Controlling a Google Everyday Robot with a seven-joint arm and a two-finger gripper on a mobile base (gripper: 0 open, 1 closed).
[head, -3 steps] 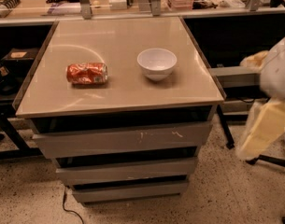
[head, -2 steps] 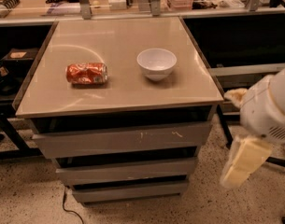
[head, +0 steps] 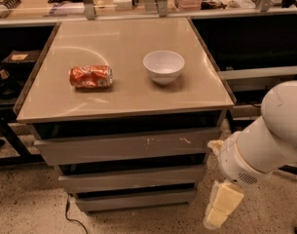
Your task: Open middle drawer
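Observation:
The middle drawer (head: 133, 177) is a plain grey handleless front, second of three in the cabinet under the tan tabletop (head: 123, 89), and it looks pushed in. Above it is the larger grey front with white scratch marks (head: 128, 148); below it is the shortest front (head: 136, 199). My gripper (head: 221, 207), cream-coloured, hangs pointing down at the lower right, just off the cabinet's right front corner, at about the height of the lowest drawer. It touches no drawer. My white arm (head: 265, 140) reaches in from the right.
A crushed red can (head: 91, 76) and a white bowl (head: 163, 66) sit on the tabletop. A black cable (head: 70, 213) lies on the speckled floor at the lower left. Shelves and a cluttered bench stand behind and beside the cabinet.
My arm has swung left and down, bringing the gripper from the far right to beside the cabinet's lower right front corner. The drawers, can and bowl have not moved.

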